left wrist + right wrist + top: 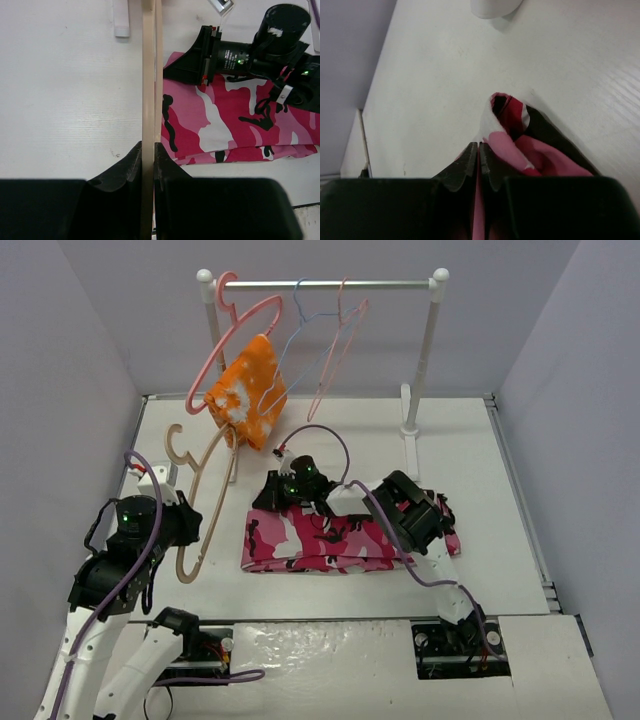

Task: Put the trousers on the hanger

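Step in hand, as judged from the scene: bring the trousers to the hanger's crossbar.

1. Check the left gripper (148, 156). Its jaws are narrow and clamped on a tan bar of the hanger (148, 75), which stands just beside the left end of the trousers (215, 125). Hold that bar steady; a thin bar could probably pivot between the pads if you swing it.
2. Check the right gripper (479, 159). Its jaws are pressed together on a fold of pink fabric at the far edge of the trousers, near their left end. You cannot tell from the wrist view how many layers are caught, so lift slowly and watch whether the whole fold rises.
3. Draw the fabric up and toward the hanger, then feed it across the crossbar. Let equal lengths hang on either side, otherwise the cloth is likely to slide off.

Condition of the trousers: folded into a long flat band lying on the white table (480, 460) in front of the arms, with a camouflage print in pink, red, white and black. The cloth looks soft and limp; expect it to sag and trail when raised
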`<state>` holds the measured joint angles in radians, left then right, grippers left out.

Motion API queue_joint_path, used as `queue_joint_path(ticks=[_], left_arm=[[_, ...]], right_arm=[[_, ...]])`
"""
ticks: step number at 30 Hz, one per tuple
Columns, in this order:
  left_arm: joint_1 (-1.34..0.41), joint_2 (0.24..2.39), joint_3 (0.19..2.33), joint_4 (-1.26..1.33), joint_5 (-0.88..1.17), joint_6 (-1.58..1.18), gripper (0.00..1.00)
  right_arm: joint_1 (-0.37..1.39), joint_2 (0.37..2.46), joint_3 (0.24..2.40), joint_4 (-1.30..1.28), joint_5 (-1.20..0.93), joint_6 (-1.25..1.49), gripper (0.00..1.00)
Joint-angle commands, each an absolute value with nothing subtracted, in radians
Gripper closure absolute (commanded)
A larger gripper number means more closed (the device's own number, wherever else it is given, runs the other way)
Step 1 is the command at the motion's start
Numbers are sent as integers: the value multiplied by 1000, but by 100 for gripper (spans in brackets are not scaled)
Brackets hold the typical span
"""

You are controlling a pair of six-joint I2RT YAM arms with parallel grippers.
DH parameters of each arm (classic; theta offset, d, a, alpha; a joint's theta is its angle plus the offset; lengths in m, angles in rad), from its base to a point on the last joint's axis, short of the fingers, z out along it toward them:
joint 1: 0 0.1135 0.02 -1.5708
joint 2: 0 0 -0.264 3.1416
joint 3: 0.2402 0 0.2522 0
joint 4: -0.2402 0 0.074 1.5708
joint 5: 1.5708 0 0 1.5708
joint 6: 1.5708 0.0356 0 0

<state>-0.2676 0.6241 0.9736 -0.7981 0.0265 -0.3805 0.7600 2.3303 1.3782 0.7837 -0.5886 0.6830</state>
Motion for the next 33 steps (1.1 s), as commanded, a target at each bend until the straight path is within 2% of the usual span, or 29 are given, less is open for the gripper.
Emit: queue_joint_path(ticks=[1,6,11,14,16,19,22,27,33], left_arm=[[-272,614,956,-687,30,-400,100],[-272,612,914,-644,40,-395,100],[-273,615,859,-584,79,-415,100],[-273,622,852,-572,84,-414,100],[-273,626,857,-566,84,-407,100],[-273,630,868,-559,87,-405,100],[-273,634,865,-546,85,-408,100],[-275,643,856,-528,102,-414,100],[-275,649,847,-510,118,-421,100]], right_arm=[[776,2144,1405,452,-408,478,87],[819,2023,1377,255,-140,428,69],[805,1864,1192,140,210,521,60],[795,1791,1099,39,341,590,55],[781,1727,1004,-31,420,642,46],[696,1633,921,-83,426,700,36],[607,1576,833,-97,381,717,32],[440,1590,765,-98,271,682,30],[344,1603,745,-116,243,595,30]])
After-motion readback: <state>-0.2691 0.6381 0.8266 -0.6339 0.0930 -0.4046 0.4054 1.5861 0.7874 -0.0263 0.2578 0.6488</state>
